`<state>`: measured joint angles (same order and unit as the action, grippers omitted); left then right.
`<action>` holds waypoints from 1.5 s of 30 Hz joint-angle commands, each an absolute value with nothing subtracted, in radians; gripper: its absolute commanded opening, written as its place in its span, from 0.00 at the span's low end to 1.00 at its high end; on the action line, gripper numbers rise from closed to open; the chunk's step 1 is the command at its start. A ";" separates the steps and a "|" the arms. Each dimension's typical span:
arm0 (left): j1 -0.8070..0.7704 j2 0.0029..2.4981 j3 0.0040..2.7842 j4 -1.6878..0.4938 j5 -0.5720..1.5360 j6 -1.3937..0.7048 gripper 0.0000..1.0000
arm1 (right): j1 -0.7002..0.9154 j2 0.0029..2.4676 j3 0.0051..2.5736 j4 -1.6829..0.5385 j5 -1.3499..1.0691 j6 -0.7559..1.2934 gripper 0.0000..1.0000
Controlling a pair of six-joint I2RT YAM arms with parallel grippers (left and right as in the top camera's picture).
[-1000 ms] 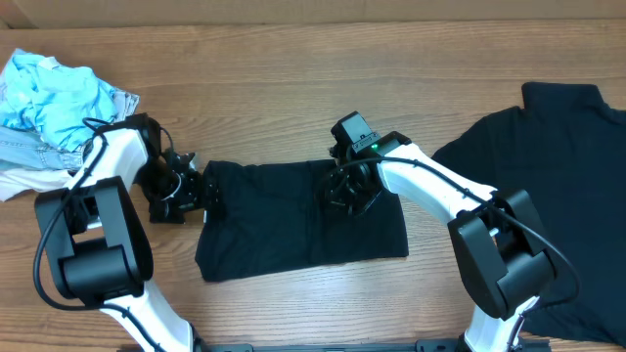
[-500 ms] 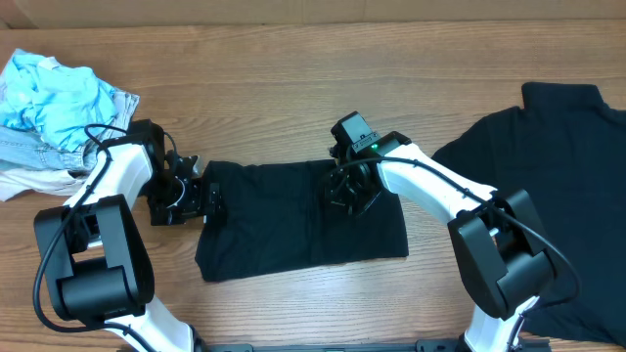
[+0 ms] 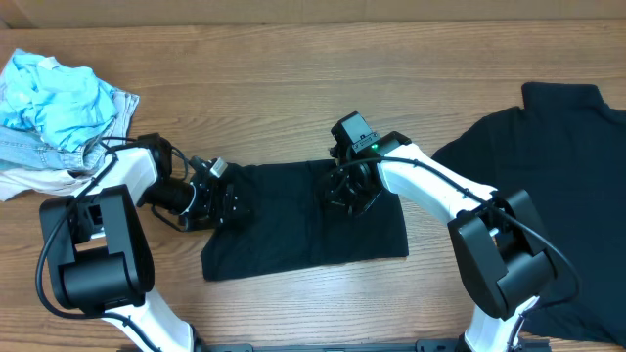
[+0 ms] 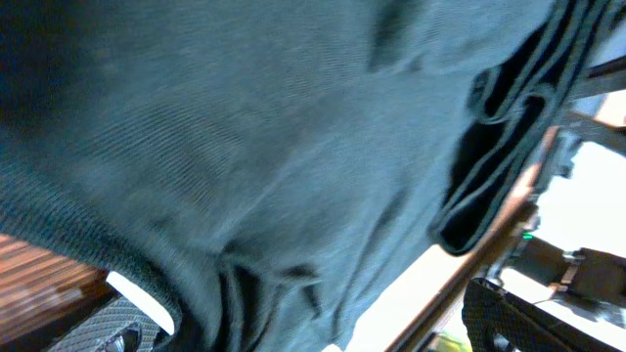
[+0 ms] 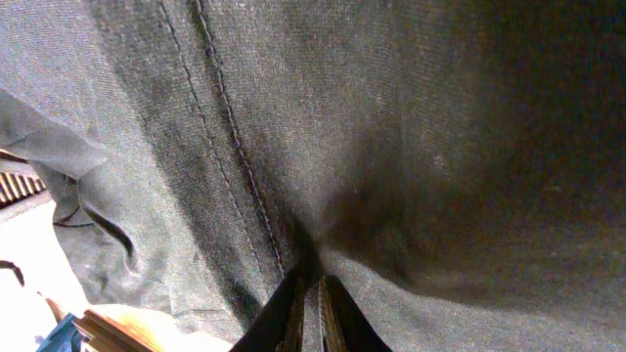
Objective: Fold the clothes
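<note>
1. centre shirt [image 3: 293, 230]: black, lies on the table [image 3: 293, 78] between the arms, already down to a rough rectangle. left edge is bunched and uneven, right edge is straighter.
2. right gripper [image 3: 347, 196]: clenched, pinching a small ridge of the shirt's fabric near its top middle. right wrist view shows the tips together on a fold just beside a seam [image 5: 230, 147].
3. left gripper [image 3: 227, 200]: jaws spread wide at the shirt's left edge, holding nothing. left wrist view is filled with cloth; can't tell if any of it sits between the jaws.
4. second shirt [image 3: 558, 166]: black, spread flat at the right end of the table, partly out of frame, well apart from both grippers. looks unfolded.
5. pile [image 3: 59, 98]: crumpled light-blue and white cloth, top left, untouched.
6. progress, my read: first shirt is most of the way, likely one more fold or a tidy of the left edge. second shirt not started. pile may also be pending. so under halfway overall.
</note>
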<state>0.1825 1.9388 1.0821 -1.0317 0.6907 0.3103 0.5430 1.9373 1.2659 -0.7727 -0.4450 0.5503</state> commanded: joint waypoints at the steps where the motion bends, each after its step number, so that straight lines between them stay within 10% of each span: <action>1: 0.130 2.050 0.990 -0.968 0.593 0.306 1.00 | 0.543 1.938 1.261 -0.770 -0.446 0.554 0.10; 6: 0.075 2.050 0.946 -0.922 0.484 0.237 0.90 | 0.543 1.938 1.261 -0.772 -0.446 0.553 0.10; 10: 0.080 2.050 0.940 -0.910 0.459 0.200 0.43 | 0.543 1.938 1.261 -0.771 -0.446 0.554 0.10; 15: 0.162 2.049 1.008 -0.988 0.374 0.148 0.15 | 0.541 1.925 1.275 -0.802 -0.441 0.542 0.09; 26: 0.171 2.028 1.503 -1.410 0.374 0.126 0.14 | 0.518 1.770 1.343 -0.933 -0.318 0.487 0.11; 45: -0.426 1.993 1.769 -1.471 0.304 -0.124 0.24 | 0.103 1.758 1.343 -1.040 -0.318 0.437 0.12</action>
<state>-0.3489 2.0178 1.7515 -1.4868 0.3523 -0.0273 0.1440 1.7721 1.3258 -1.0370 -0.3260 0.4740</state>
